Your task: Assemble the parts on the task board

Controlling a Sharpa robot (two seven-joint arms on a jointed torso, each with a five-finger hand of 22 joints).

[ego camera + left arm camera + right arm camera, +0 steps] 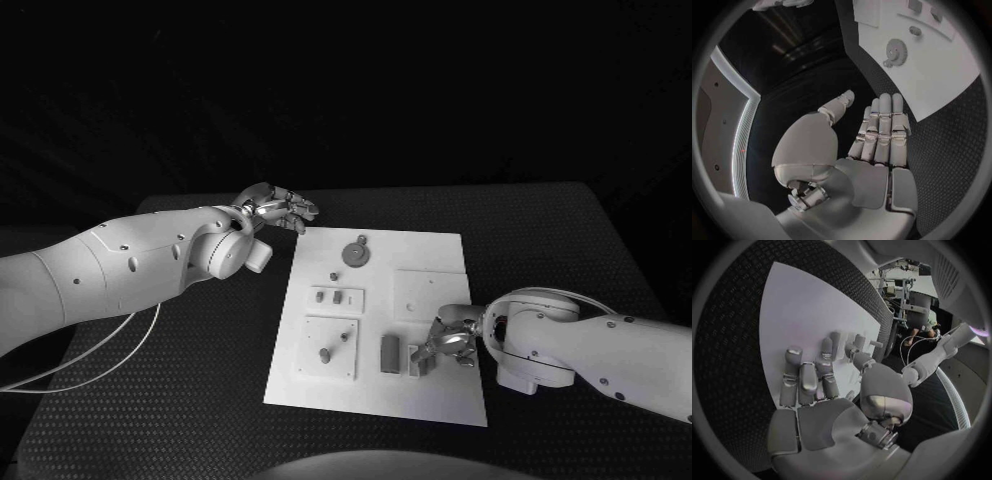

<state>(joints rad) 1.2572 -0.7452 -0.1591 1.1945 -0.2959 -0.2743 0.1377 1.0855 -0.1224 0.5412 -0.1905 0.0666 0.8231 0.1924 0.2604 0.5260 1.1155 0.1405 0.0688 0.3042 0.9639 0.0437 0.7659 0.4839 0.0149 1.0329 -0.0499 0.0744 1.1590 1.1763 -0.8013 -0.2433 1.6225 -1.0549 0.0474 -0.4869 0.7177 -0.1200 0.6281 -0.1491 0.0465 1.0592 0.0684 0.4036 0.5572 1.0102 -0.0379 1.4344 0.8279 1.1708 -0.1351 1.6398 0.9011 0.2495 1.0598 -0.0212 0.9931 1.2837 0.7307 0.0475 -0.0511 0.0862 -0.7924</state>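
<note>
Right robot hand (450, 343) sits lower right of frame, over task board (433, 255), fingers part open above small parts (391, 352); grip unclear to you. Left robot hand (277, 209), upper left, spread, farther.

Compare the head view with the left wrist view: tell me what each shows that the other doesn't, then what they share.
Head view alone: the right hand low over the near right part of the task board, its fingers by a small dark block; whether it holds anything cannot be told. It also shows the whole board, with a pin plate.

Left wrist view alone: the inside of the left hand, fingers straight, holding nothing, over black table.

Both: the left hand, off the board's far left corner, the white board, and the round gear on it.
</note>
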